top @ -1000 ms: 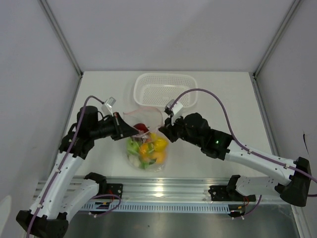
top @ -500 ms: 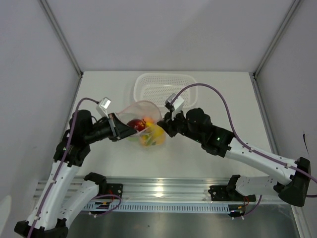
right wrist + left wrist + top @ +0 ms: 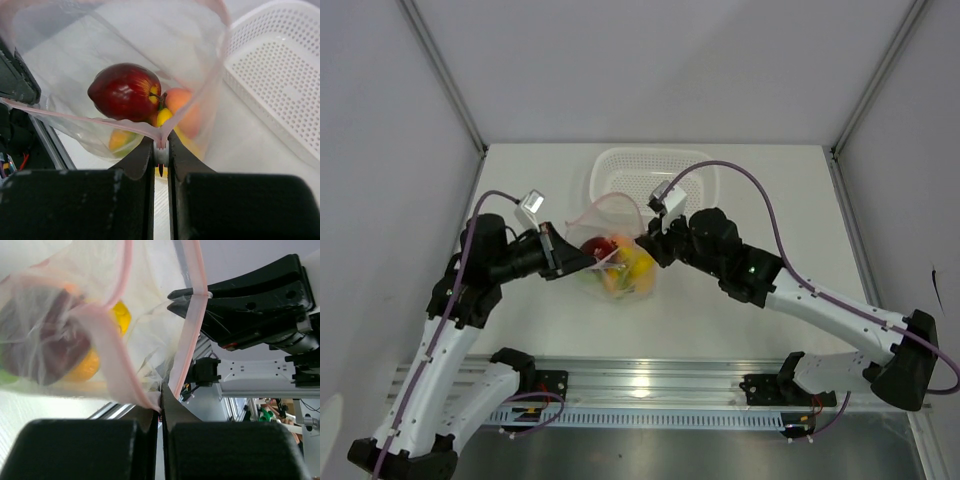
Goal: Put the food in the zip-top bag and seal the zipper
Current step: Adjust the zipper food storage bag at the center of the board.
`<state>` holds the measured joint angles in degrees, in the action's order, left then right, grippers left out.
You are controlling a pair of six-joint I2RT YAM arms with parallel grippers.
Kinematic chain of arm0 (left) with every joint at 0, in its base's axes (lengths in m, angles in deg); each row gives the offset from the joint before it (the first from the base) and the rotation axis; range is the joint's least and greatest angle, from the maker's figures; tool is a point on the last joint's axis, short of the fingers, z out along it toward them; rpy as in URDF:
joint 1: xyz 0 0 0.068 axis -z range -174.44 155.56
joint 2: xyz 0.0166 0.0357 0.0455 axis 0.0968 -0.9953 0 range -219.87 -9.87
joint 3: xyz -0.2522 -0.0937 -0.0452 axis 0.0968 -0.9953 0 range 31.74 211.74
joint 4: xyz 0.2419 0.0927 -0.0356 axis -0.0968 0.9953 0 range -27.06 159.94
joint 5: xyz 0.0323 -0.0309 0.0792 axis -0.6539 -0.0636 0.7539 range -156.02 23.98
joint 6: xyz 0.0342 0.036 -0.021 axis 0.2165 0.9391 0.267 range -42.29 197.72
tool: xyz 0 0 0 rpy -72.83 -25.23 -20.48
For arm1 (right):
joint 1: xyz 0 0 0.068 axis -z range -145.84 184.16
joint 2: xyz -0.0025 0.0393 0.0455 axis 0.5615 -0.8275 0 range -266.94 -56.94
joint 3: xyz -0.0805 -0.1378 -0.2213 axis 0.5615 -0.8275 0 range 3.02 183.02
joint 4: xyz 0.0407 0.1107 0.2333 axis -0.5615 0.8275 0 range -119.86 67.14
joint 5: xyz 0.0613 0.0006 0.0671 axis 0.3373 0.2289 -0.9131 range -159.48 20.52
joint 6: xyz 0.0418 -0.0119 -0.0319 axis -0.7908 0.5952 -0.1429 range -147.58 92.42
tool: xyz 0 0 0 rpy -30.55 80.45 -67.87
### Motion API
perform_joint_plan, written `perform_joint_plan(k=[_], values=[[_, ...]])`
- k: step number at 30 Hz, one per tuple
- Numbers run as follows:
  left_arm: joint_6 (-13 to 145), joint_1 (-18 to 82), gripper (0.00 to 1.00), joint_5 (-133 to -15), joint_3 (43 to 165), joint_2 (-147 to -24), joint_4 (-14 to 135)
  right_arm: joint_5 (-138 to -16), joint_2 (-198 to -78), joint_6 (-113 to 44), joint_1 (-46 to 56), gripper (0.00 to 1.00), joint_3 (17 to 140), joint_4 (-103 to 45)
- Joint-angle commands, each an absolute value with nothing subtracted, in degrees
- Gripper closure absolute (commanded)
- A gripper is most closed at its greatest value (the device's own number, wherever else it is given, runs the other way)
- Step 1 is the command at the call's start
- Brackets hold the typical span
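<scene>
Bag [image 3: 616,222]: held between the two hands, mouth upward and open. The two sides of the zipper [image 3: 192,315] bow well apart, so the seal is not made. Whether the bag's bottom rests on the worktop [image 3: 770,190] cannot be told.

Left hand [image 3: 160,401]: at the left end of the bag's mouth. Fingers are pressed together, with the pink strip pinched between them where its two sides meet.

Right hand [image 3: 160,150]: at the right end of the bag's mouth. Fingers are closed tight on the corner of the strip, opposite the left hand.

Food: inside the bag, low in it, below the open mouth.
- Red apple [image 3: 127,91] lies uppermost, toward the bag's left side.
- Peach [image 3: 182,107] sits just beside the apple, touching it, toward the bag's right side.
- Yellow citrus [image 3: 121,317] lies under the apple.
- A green piece [image 3: 588,276] shows at the bag's bottom; its kind cannot be told.

Basket [image 3: 650,152]: white, perforated, on the worktop just behind the bag.
</scene>
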<state>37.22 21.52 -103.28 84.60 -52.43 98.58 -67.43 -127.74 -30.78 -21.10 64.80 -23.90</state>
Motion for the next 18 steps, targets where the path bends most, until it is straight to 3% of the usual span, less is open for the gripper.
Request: perform_joint_plan(k=[1,18], values=[[37.9,21.6,1.0,-102.9,90.6,-50.4,100.8,-66.1,-125.4,-27.9,-20.5,1.0,69.8,-24.9],[37.3,21.6,0.99,-102.4,84.1,-50.3,98.4,-73.3,-123.6,-30.1,-16.4,0.97,63.3,-29.2]])
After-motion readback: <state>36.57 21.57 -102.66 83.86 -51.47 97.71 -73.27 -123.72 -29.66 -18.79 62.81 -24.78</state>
